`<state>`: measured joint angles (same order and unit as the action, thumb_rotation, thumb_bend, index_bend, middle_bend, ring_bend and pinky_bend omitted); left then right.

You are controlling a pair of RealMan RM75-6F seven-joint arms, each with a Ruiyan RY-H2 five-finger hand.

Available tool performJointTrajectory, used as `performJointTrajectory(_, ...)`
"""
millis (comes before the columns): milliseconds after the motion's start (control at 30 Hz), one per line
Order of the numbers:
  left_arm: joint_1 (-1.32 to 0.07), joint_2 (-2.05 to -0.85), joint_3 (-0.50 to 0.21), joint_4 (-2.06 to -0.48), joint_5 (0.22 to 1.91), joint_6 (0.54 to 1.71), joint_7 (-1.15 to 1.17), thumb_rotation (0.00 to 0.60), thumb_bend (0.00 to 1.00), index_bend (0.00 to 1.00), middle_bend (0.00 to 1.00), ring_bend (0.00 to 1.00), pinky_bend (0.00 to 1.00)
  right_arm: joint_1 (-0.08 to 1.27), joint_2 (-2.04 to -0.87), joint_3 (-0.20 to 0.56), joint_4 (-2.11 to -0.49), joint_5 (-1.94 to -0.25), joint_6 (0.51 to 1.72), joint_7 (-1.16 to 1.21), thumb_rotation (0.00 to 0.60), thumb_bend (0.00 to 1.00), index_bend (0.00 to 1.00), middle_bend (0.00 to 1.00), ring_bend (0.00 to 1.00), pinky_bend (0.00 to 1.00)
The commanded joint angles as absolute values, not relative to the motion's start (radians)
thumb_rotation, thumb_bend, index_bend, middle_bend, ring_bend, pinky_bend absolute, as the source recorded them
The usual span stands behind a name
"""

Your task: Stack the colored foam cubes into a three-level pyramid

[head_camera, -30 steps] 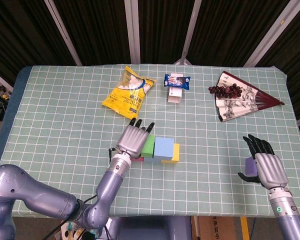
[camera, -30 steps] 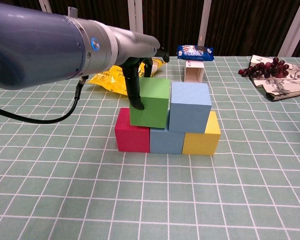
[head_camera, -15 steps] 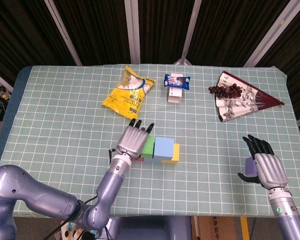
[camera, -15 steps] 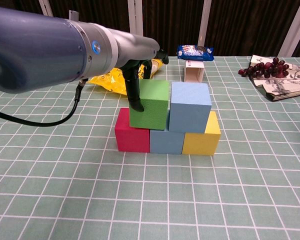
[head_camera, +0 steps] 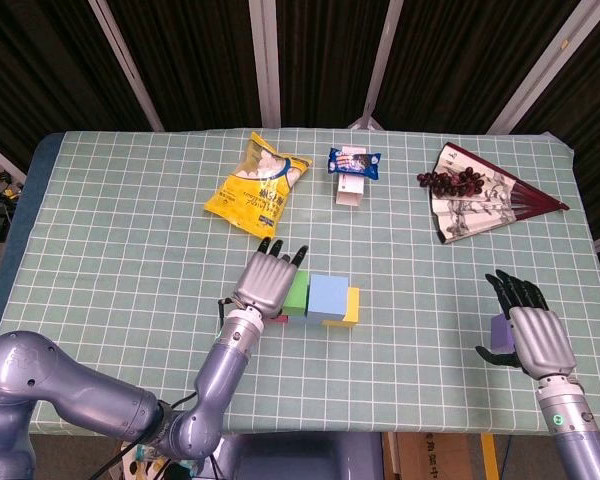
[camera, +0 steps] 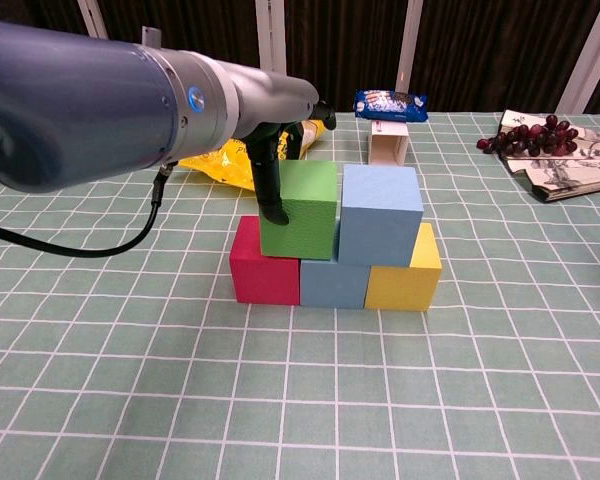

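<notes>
Chest view: left hand (camera: pixel 276 160) is against the green cube (camera: pixel 300 210), one dark fingertip pressed on its front-left face, other fingers behind it near the top edge. No clear grip on the cube; fingers spread.
Stack so far: bottom row red cube (camera: pixel 263 265), a blue cube (camera: pixel 335 283) and yellow cube (camera: pixel 405 277), touching side by side. Second level: green cube over the red/blue seam, light blue cube (camera: pixel 380 212) beside it over the blue/yellow seam, the two touching. No third level.

Head view, nearest edge: right hand (head_camera: pixel 533 335) sits low at the right of the table (head_camera: pixel 100 230), well apart from the stack. Purple cube (head_camera: pixel 500 330) is against its palm side, thumb curled below it. Looks like a grasp, but the back of the hand hides the contact, so can't confirm.
Left hand in this view covers the left end of the stack, fingertips pointing away from the robot.

Farther back: yellow snack bag (head_camera: pixel 259 183), print too small to read. Blue cookie packet (camera: pixel 390 103) lying on a small white box (camera: pixel 390 145); white lettering on the wrapper, not legible. Far right: folding fan (head_camera: pixel 480 200) spread open with a bunch of dark grapes (head_camera: pixel 452 180) on it.
Green grid-pattern cloth covers the table.
</notes>
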<state>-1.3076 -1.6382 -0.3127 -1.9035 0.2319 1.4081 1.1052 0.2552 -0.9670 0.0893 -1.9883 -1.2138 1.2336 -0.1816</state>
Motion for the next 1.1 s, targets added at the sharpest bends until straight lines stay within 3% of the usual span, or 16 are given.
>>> performJointTrajectory(33,-1.307,-1.639,-0.314,-1.905,0.233,1.408,1.106,0.600,0.35,0.03,0.39,0.10,0.10,0.256,-0.967,0.089,-1.988,-1.212,1.232,-0.182,0.600,0.19,0.00,0.00,0.00,0.00)
performJointTrajectory(867,-1.298,-1.649,-0.317,-1.909,0.242,1.411,1.117,0.600,0.35,0.03,0.38,0.11,0.10,0.257,-0.969,0.087,-1.989,-1.208,1.230,-0.188,0.600,0.20,0.00,0.00,0.00,0.00)
performJointTrajectory(1100,-1.295,-1.653,-0.318,-1.908,0.250,1.417,1.116,0.600,0.28,0.02,0.36,0.11,0.10,0.257,-0.968,0.088,-1.990,-1.209,1.231,-0.186,0.600,0.20,0.00,0.00,0.00,0.00)
